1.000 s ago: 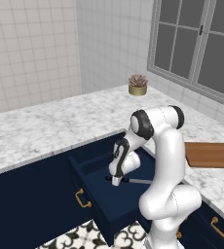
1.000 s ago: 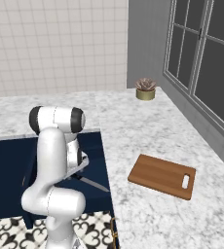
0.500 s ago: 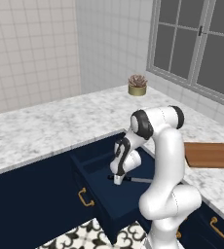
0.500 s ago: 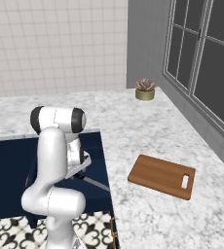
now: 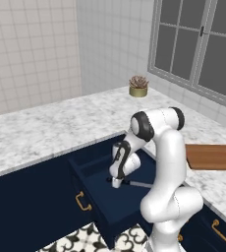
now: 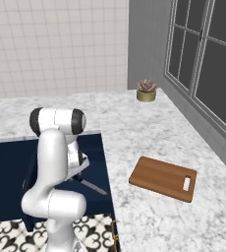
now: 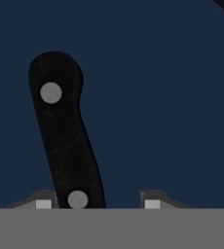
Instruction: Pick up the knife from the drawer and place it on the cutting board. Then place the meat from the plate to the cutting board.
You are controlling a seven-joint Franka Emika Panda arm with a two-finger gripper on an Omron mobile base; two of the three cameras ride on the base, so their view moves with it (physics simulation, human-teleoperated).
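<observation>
The gripper [image 7: 98, 202] reaches down into the open navy drawer [image 5: 98, 209]; its fingers stand spread either side of the knife [image 7: 63, 136], whose matte black, curved, two-rivet handle lies on the drawer floor nearer one finger; the slim grey blade points toward the drawer's back.

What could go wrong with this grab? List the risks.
1. In the hand view the knife handle sits off-centre, against one fingertip, with a gap to the other. The closing gripper may push or twist it rather than clamp it squarely.
2. The handle lies slanted between the fingers, so a lifted knife could hang crooked and perhaps catch the drawer wall.
</observation>
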